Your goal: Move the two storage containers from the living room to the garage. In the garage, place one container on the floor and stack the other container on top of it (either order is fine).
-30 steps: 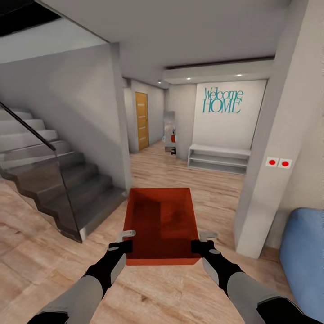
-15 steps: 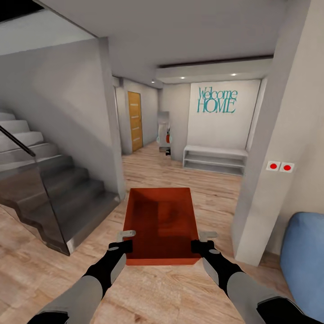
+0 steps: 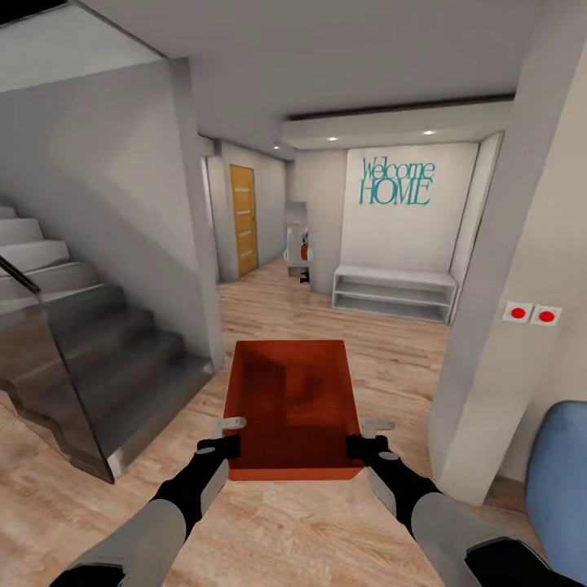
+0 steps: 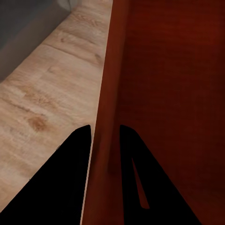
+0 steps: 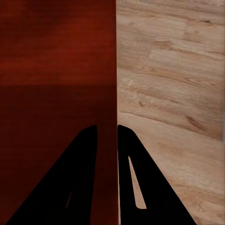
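Wood-plank hallway floor [image 3: 326, 326] runs past grey stairs [image 3: 90, 342]; left gripper [image 3: 231, 434] and right gripper [image 3: 364, 434] each pinch a side wall of the orange-red storage container [image 3: 293, 403].

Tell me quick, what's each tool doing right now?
Left tool: shut on the storage container's left wall.
Right tool: shut on the same container's right wall.

The container [image 3: 293, 403] sits between left hand [image 3: 218, 444] and right hand [image 3: 368, 444], stairs [image 3: 90, 342] left, sofa [image 3: 558, 473] right.
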You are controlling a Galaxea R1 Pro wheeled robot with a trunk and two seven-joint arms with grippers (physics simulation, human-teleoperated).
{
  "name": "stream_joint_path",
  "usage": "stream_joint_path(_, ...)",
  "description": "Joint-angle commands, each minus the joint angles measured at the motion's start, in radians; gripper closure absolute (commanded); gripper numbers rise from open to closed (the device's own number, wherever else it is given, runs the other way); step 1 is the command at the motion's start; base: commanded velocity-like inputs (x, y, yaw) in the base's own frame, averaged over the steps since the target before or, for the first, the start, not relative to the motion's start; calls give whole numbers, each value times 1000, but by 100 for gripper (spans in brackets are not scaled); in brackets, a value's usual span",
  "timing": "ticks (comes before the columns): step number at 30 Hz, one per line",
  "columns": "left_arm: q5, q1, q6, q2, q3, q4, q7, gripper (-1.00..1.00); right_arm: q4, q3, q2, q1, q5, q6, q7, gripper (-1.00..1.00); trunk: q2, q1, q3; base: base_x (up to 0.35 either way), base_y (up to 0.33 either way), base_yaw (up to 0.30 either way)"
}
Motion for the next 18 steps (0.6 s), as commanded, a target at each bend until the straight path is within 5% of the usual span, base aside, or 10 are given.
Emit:
stream_joint_path(1,-20,0,7,38,17,-7,41,100,4,-19,-1,0,-10,-4,-9,100,-1,1,0,322,0,0)
stream_joint_path(18,-20,0,7,38,17,-7,40,100,4,-19,-1,0,-11,-5,-9,100,-1,1,0,322,0,0)
